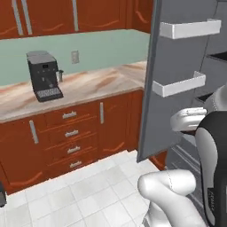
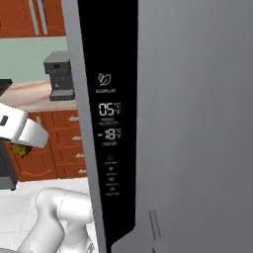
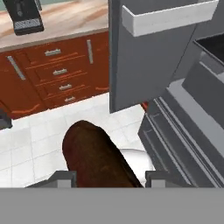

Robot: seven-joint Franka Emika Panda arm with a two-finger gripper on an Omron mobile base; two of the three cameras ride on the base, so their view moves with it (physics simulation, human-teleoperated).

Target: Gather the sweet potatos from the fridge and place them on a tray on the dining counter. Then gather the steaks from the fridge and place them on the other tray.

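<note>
Claw (image 3: 107,177): closed on a sweet potato (image 3: 94,153), lower centre of the hand view.
Axis: potato's length runs up-left, away from the fingertips.
Fridge (image 3: 183,87): open, right.

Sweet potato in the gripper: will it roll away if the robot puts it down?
Probably a little. The sweet potato looks rounded and oblong, so it may roll sideways. It seems stiff, keeping its shape between the gripper tips, and its dull skin looks unlikely to slip.

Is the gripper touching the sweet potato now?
Touching. In the hand view the sweet potato lies between the gripper's two fingertips, with no gap at either side, above the floor beside the open fridge door.
</note>
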